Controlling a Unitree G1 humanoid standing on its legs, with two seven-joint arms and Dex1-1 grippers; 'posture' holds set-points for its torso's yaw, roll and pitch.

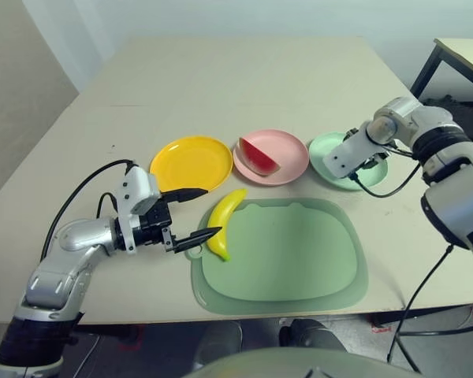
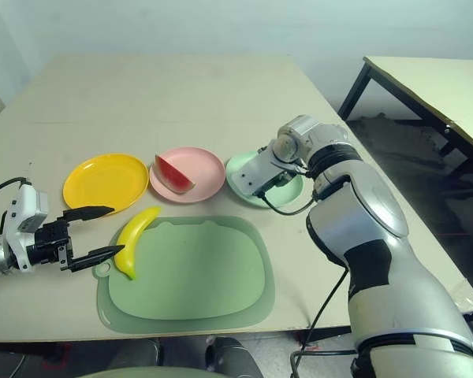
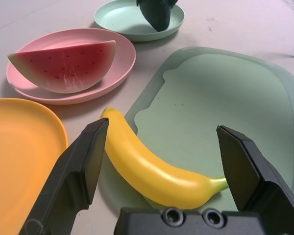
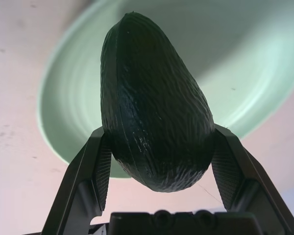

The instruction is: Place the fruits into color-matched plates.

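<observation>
You're on the avocado drop: your right gripper (image 4: 157, 147) clamps the dark green oval toy avocado (image 4: 154, 105) above the pale mint green round plastic plate (image 4: 63, 107), far right. Next, lower and let go. The red watermelon wedge (image 1: 258, 156) sits in the pink plate (image 1: 292, 161). Your left gripper (image 3: 161, 161), fingers spread wide, frames the curved yellow toy banana (image 3: 152, 169) near the yellow plate (image 1: 191, 163).

Beige table (image 1: 244, 87), second table (image 2: 433, 87), pale wall (image 2: 221, 24)
</observation>
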